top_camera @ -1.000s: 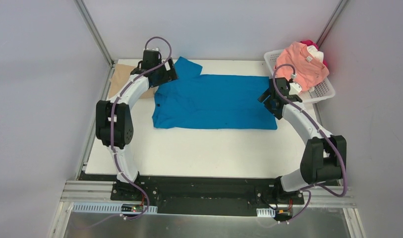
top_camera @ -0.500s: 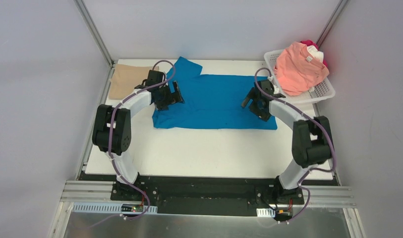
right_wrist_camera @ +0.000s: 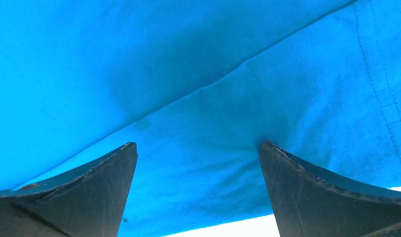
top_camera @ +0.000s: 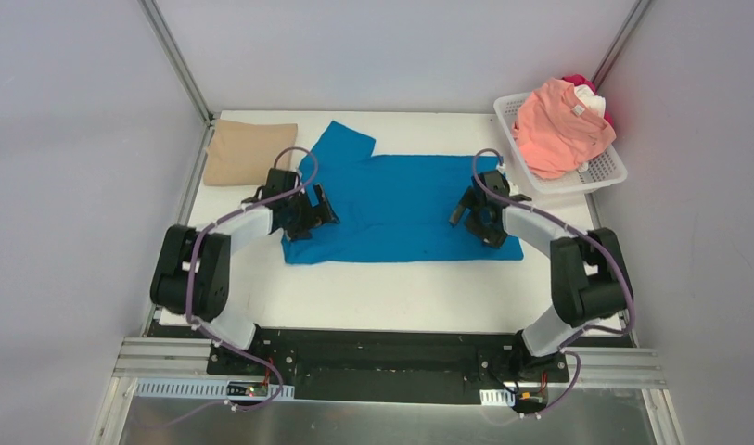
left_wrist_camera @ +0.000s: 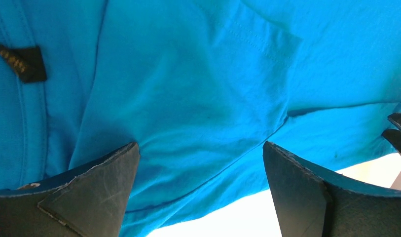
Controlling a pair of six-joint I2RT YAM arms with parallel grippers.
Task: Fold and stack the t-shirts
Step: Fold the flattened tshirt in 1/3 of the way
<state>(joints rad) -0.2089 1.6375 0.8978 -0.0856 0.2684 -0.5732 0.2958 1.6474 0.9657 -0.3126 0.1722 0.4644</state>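
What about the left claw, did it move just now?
Yes. The left gripper came toward the near edge of the table, away from the tan shirt, and now sits over the left end of the blue shirt.

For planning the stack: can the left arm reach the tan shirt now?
Probably yes. The tan shirt lies at the far left corner, close beyond the left hand, which is open over the blue shirt; nothing stands between them.
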